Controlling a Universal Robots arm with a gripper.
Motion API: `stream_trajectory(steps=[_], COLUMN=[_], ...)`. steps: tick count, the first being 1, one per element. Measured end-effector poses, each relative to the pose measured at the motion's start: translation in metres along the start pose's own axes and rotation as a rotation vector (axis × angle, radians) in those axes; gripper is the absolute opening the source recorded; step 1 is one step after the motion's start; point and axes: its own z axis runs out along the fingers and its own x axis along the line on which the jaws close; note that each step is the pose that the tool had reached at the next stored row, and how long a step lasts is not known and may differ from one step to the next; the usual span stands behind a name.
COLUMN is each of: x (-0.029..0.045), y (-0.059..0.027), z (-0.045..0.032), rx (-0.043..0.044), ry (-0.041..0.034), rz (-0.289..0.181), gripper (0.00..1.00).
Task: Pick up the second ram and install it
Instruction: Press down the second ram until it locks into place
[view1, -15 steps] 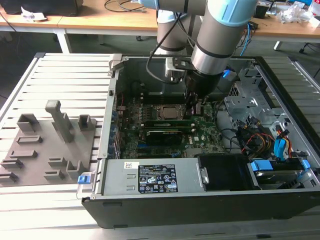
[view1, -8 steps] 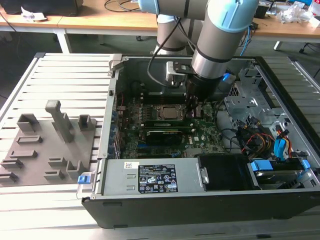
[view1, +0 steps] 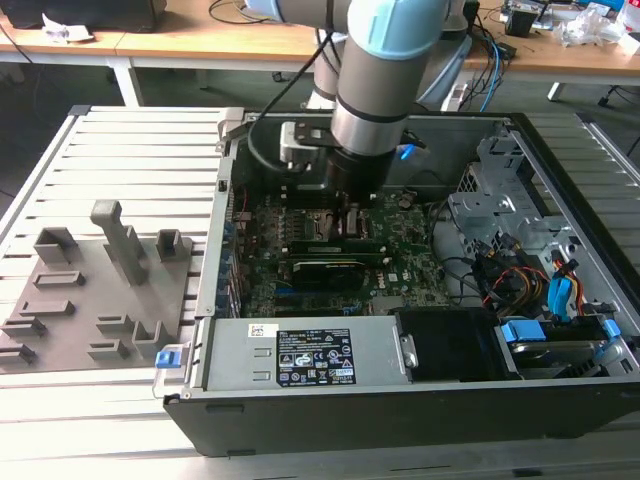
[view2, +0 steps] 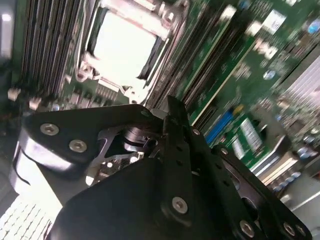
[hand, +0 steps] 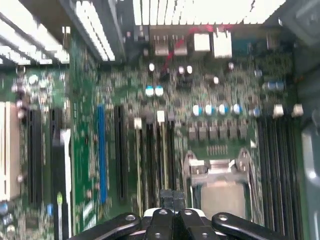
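Observation:
My gripper (view1: 352, 215) hangs low inside the open computer case (view1: 560, 395), just over the green motherboard (view1: 405, 250). In the first wrist view the gripper (hand: 172, 196) sits over the row of long dark memory slots (hand: 150, 160), beside the metal processor socket (hand: 217, 175). The second wrist view shows the gripper's black linkage (view2: 172, 145) in front of that socket (view2: 125, 45). The second ram is hidden: I cannot tell a separate green stick from the slots under the gripper.
The grey slotted holder tray (view1: 95, 300) lies on the ribbed table at the exterior view's left, with a blue clip (view1: 170, 355) by its near corner. In the case, a drive cage and cable bundle (view1: 520, 270) stand to the right and the power supply (view1: 310, 355) in front.

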Motion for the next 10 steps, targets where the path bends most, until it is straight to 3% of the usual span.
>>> stream_trajectory(steps=[3,10], x=[0.0021,0.0029], y=[0.0200,0.0227], z=[0.0026,0.0079], rx=[0.0024,0.0017], ry=[-0.0008,-0.0059], rz=[0.000,0.000], gripper=[0.11,0.11])
